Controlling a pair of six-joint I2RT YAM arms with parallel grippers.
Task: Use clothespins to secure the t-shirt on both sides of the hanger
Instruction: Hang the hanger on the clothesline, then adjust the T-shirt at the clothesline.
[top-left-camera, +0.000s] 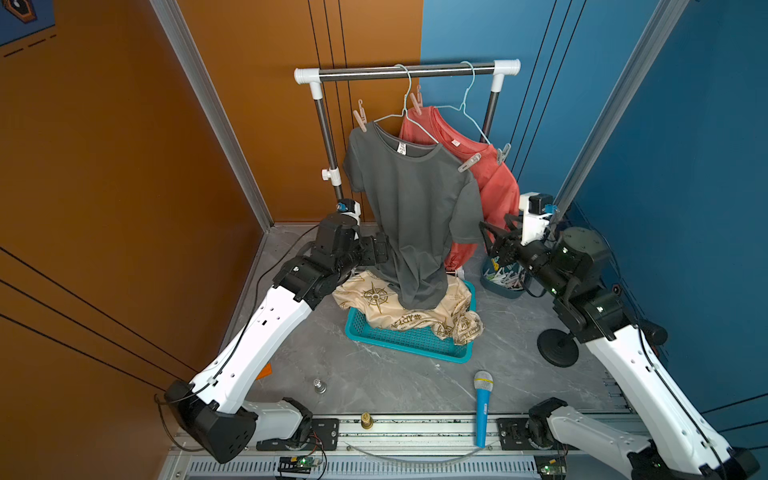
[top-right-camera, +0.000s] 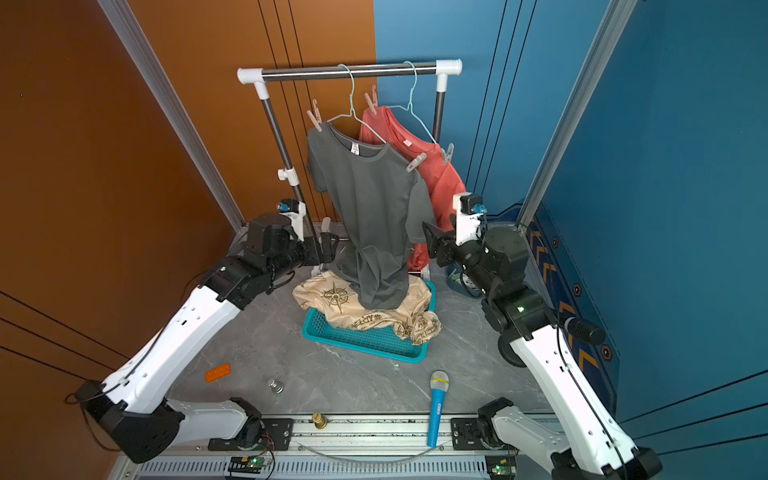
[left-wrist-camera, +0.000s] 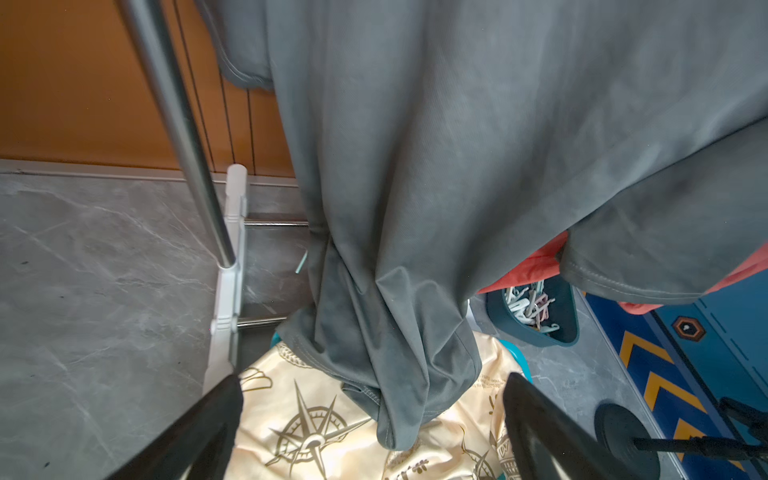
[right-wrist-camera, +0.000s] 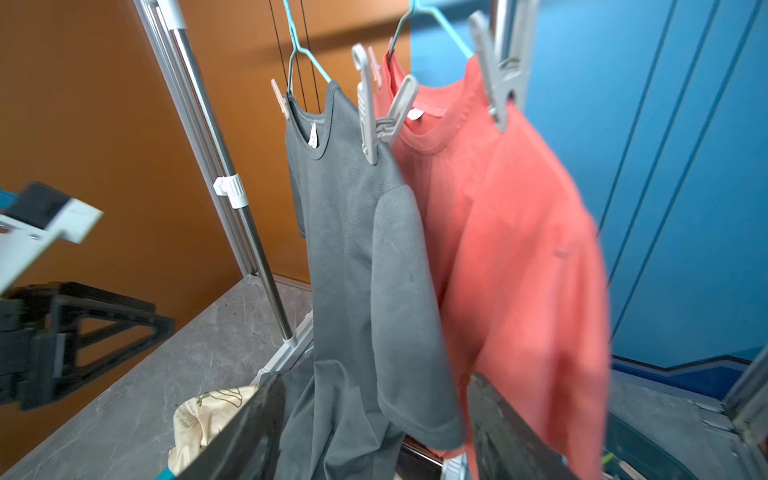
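Two t-shirts hang from the rail (top-left-camera: 407, 70): a grey t-shirt (top-left-camera: 411, 208) in front and a coral t-shirt (top-left-camera: 496, 187) just behind, their sleeves overlapping on the blue-wall side. We find the grey one pinned to its hanger (right-wrist-camera: 316, 67) at both shoulder edges, by a pink clothespin (top-left-camera: 360, 120) on the orange-wall side and a grey clothespin (top-left-camera: 469, 163) opposite. Spare clothespins (left-wrist-camera: 530, 305) lie in a dark bin (top-left-camera: 505, 293) near the coral hem. The grey hem drapes onto a beige cloth (top-left-camera: 374, 297) in the teal basket (top-left-camera: 399, 338).

The left fingers (left-wrist-camera: 199, 428) stand spread wide, holding nothing, low beside the grey shirt's edge and near the rack upright (left-wrist-camera: 187, 145). The right fingers (right-wrist-camera: 498, 415) are parted and hold nothing, near the grey sleeve's edge and the bin.

Bare surface (top-left-camera: 353, 374) runs in front of the basket, where a blue microphone (top-left-camera: 483, 405) lies.
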